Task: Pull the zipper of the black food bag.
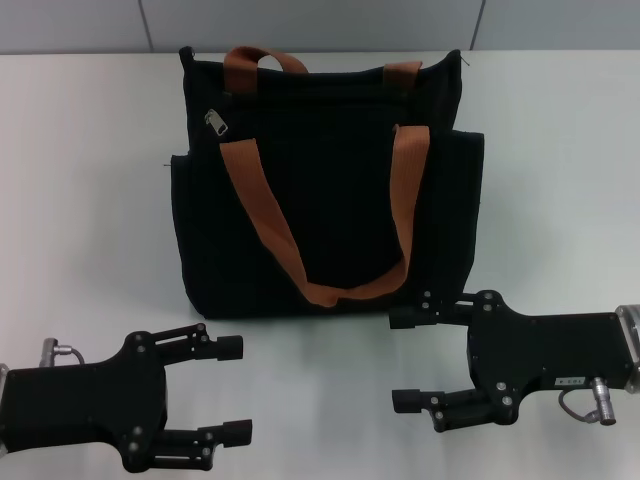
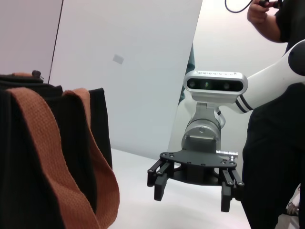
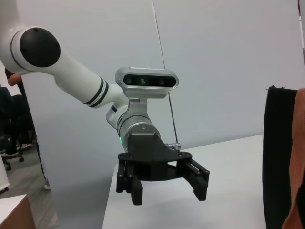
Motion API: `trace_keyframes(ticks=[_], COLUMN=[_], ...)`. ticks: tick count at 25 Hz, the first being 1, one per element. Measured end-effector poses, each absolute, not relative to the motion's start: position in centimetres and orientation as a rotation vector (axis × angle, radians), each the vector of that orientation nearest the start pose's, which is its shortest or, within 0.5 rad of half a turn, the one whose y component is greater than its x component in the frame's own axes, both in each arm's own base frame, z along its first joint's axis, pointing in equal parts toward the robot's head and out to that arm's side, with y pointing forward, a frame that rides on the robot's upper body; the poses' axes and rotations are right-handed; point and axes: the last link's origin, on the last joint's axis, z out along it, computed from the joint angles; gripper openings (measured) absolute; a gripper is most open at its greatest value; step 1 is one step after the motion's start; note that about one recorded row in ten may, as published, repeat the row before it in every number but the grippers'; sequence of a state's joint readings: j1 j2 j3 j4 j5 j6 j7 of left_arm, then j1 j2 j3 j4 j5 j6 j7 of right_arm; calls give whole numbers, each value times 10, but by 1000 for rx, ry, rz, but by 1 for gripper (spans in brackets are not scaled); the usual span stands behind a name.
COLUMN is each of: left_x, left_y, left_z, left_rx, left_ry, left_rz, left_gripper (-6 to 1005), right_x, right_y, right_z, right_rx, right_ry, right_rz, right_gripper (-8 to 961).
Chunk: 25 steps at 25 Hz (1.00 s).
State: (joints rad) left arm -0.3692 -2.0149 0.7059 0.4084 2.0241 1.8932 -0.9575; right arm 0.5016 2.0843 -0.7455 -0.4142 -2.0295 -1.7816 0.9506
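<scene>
Head view | both end effectors wide | left (image 1: 233,390), right (image 1: 410,360) | black food bag (image 1: 320,190) zipper (image 1: 215,124) partly shadowed

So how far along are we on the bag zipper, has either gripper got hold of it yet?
Nothing looks done yet. The zipper sits at the bag's top edge toward the robot's left, untouched. The black food bag stands on the table. Nothing is in hand: the left gripper and right gripper are both open, near the bag's front and gripping nothing. All that is left: reach the pull tab, grip it and pull along the zip line.
</scene>
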Motion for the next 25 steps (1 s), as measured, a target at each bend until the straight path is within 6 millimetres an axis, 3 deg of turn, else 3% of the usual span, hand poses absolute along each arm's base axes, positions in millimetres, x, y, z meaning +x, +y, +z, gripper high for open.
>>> trace_keyframes(ticks=[18,23,25], left_x=[-299,-300,-309], left_y=[220,227,236], left_z=[-8,2,23], left_rx=[-2908,-2832,-2733], left_ry=[-413,-411,-423], left_rz=[-1008,-1035,-1024], left_gripper=[822,821,821], right_x=[258,260,260], right_y=[260,259,259], right_z=[-43,-42,-42], right_rx=[-2984,-2976,-2974], right_ry=[245,273,275], right_rz=[951,953,954], right_gripper=[810,809,809])
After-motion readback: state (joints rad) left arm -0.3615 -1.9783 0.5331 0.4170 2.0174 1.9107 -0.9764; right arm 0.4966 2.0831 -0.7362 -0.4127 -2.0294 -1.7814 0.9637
